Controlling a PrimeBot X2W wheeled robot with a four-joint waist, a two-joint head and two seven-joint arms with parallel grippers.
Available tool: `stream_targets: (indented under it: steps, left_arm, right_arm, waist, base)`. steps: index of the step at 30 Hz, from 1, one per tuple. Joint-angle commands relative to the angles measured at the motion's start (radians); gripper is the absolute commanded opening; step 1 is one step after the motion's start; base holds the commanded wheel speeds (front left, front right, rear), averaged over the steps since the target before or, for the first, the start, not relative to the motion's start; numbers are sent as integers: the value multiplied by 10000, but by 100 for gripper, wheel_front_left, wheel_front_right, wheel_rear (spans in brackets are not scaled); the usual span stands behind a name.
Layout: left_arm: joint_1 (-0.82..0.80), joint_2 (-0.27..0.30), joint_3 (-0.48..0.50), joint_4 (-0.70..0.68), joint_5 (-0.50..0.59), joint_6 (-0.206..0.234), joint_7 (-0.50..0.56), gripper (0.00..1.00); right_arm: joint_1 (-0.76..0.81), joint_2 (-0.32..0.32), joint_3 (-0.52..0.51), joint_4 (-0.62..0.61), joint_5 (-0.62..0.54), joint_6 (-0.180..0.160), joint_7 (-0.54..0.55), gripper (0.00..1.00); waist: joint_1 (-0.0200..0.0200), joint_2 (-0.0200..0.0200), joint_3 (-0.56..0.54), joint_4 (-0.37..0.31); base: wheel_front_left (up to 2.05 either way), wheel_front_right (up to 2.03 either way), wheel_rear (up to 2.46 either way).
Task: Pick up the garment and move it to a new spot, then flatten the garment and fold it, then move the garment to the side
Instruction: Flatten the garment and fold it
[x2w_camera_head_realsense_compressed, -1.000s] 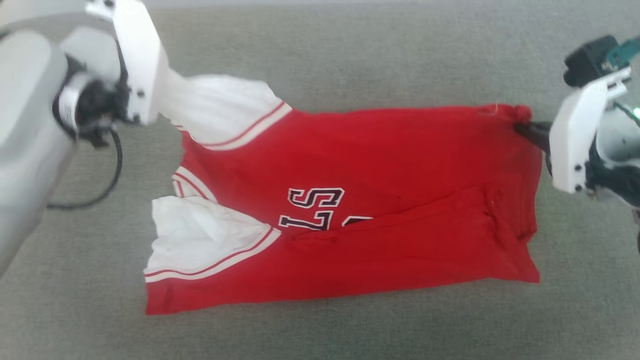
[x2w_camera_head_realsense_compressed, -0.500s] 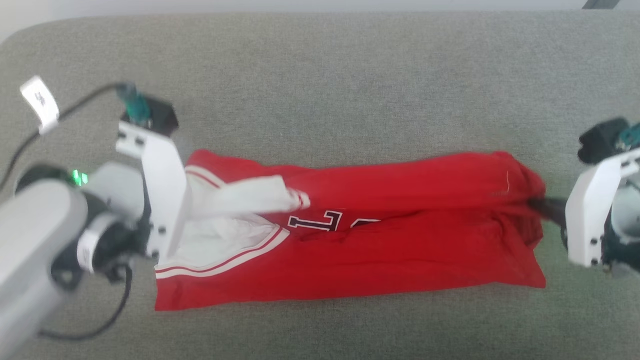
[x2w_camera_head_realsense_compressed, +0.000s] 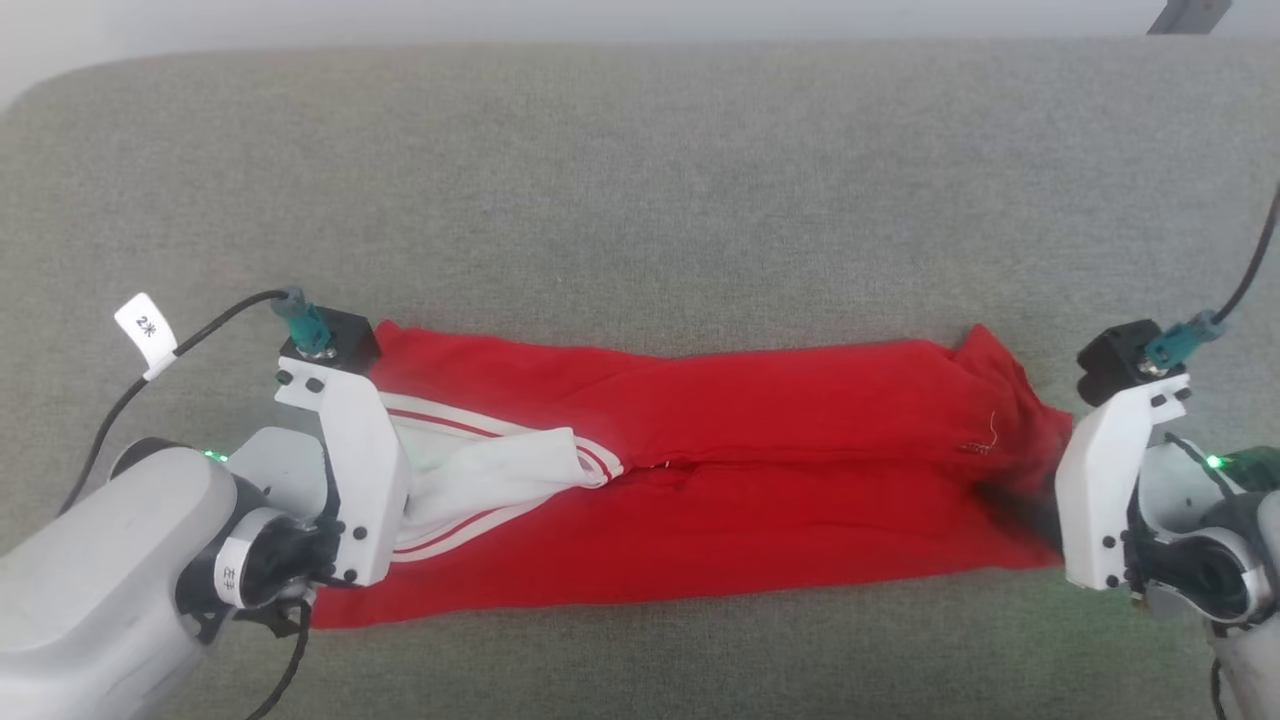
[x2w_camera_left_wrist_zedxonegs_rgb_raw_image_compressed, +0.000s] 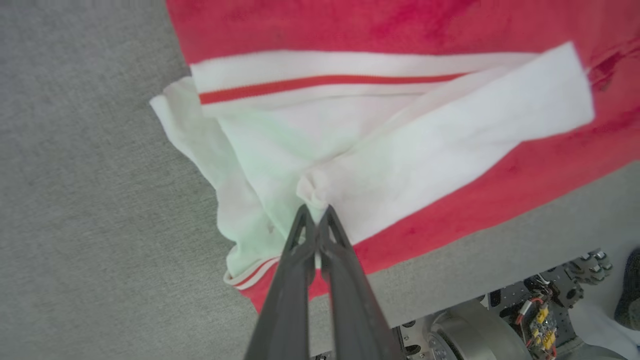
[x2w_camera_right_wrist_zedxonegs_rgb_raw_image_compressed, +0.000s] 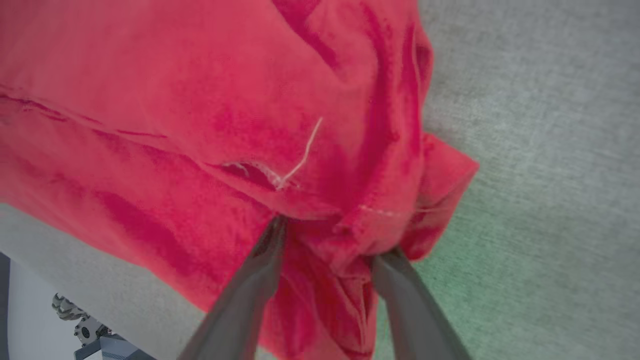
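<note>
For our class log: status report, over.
Left gripper shut on jersey sleeve. Right gripper open, cloth between jaws. Jersey folded lengthwise on cushion. Nothing in the way.

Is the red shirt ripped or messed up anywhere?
Yes. On the garment, near the right gripper, a loose pale thread sticks out beside what looks like a small tear. At the other end, a white sleeve lies folded crookedly across the red cloth.
</note>
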Motion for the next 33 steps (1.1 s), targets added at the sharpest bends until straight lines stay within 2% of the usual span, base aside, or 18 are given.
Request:
stream_targets:
  steps: [1,5,13,18,27,31,33]
  left_arm:
    - [171,-9,46,82,49,-71,-121,100]
    - [366,-130,291,384,86,-409,-1019,100]
    - [1076,-211,922,407,599,-912,-3877,100]
    - [1695,-338,1392,658,1031,-957,-6070,100]
    - [2948,-778,2302,1334,1473,-574,-9588,100]
    - [3372,-1083,2739,1905,1423,-585,-10770,100]
    - [3548,-1311,2976,2173,1357,-732,-11049,100]
  right_arm:
    - [-81,5,12,24,-3,-1,-23,100]
    - [65,52,-104,-1,115,-1,-176,100]
    - [339,167,-675,-20,66,-1,-453,100]
    - [247,367,-1003,246,-152,-1,-484,100]
    - [-79,479,-908,1216,-246,-1,-152,100]
    - [-309,650,-734,2000,-191,-1,-77,100]
    - [-408,724,-560,2442,-142,-1,-23,100]
  waist:
    - [0,0,-84,-1]
    - [0,0,-337,20]
    - [0,0,-669,106]
    - [0,0,-711,268]
    - [0,0,-662,824]
    - [0,0,-598,1095]
    - [0,0,-576,1222]
  base:
    - [0,0,0]
    - [0,0,0]
    - [0,0,0]
    - [0,0,0]
    - [0,0,0]
    - [0,0,0]
    - [0,0,0]
